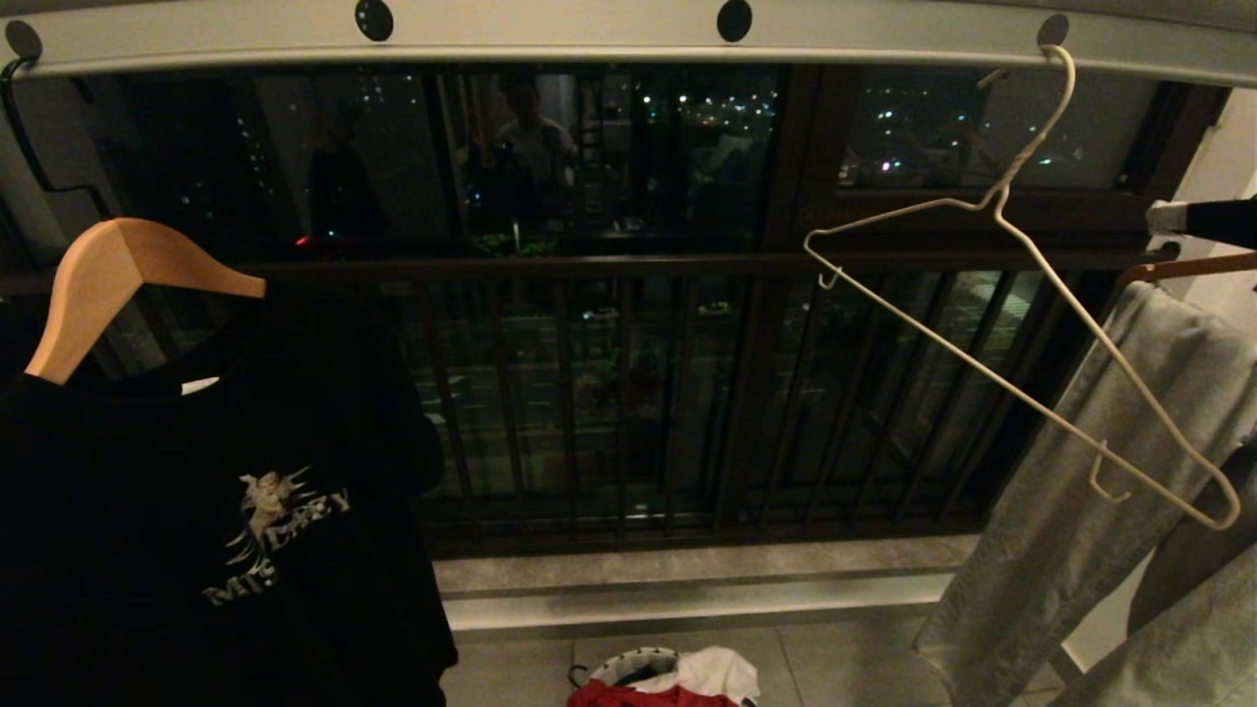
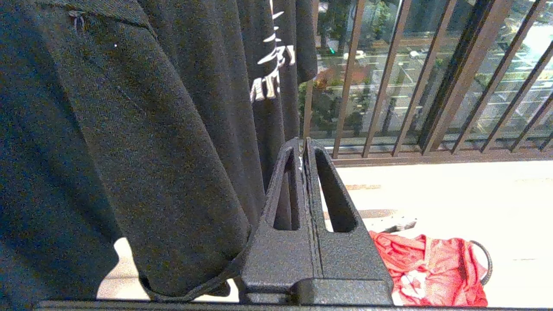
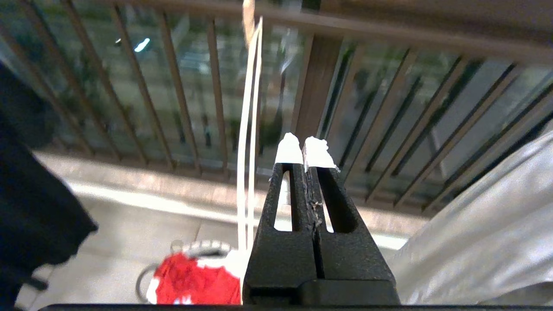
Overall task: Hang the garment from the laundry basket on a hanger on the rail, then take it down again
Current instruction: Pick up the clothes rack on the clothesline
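My right gripper [image 3: 304, 149] has its two black, grainy slotted fingers pressed together, white pads at the tips, pinching nothing. Just beside it hangs the hanger [image 3: 249, 129], a thin white wire one seen edge-on from this wrist; in the head view its hook sits in a round black hole of the rail [image 1: 550, 39], a long, flat, pale grey metal bar, and the wire triangle hangs tilted with small notch hooks near both ends. Below and beyond the right gripper, on the floor, the garment [image 3: 190, 280], soft crumpled red cloth with white patches, lies in the laundry basket [image 3: 203, 248], small and round with a white woven rim.

My left gripper [image 2: 304, 144] is also closed, most likely on something thin. Right against it hangs a black printed T-shirt [image 2: 151, 129], coarse knit with pale lettering, draped on a thick, smooth wooden hanger [image 1: 118, 275] with a black hook. The red cloth lies on the floor past this gripper too.

Pale grey trousers [image 1: 1090, 471], heavy and creased, hang close to the right gripper's other side. Ahead run the dark balcony railing bars [image 1: 609, 393], slim and upright, with a pale stone sill below them and light floor tiles [image 1: 511, 673]. City lights show through dark glass above.
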You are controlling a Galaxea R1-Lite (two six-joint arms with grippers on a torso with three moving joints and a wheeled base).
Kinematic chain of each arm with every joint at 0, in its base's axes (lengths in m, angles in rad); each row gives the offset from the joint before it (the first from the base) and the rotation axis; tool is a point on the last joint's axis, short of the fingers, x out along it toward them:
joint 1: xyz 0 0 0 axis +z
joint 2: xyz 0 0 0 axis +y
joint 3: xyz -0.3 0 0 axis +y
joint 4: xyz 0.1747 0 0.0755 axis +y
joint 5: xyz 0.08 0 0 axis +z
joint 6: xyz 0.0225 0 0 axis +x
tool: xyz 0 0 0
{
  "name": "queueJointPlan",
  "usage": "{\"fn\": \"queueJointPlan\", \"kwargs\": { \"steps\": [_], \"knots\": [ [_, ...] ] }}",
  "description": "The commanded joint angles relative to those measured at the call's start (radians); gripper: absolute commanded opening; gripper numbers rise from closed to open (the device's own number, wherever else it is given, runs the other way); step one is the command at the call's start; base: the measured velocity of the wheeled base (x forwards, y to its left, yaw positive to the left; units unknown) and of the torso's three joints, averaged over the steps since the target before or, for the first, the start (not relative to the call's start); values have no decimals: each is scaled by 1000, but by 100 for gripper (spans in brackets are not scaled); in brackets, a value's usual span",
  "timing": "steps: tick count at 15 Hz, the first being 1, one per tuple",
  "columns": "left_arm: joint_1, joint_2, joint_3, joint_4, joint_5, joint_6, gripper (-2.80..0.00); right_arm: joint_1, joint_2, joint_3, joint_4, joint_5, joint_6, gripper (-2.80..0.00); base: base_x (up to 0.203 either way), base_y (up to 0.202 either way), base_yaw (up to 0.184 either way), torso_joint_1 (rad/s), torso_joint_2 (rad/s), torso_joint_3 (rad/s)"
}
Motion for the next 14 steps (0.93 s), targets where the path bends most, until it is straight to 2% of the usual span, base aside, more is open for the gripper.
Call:
{"fn": "queueJointPlan", "kwargs": {
  "steps": [1,3,4,14],
  "knots": [
    [0,-1,0,0,0,0,-280,6,28,12,1,1,-1,-280,0,0,0,0,0,0],
    [0,-1,0,0,0,0,-280,6,40,19,1,1,-2,-280,0,0,0,0,0,0],
    [0,-1,0,0,0,0,-280,6,50,19,1,1,-2,0,0,0,0,0,0,0],
    [0,-1,0,0,0,0,-280,49,55,32,-2,12,-2,0,0,0,0,0,0,0]
  ]
}}
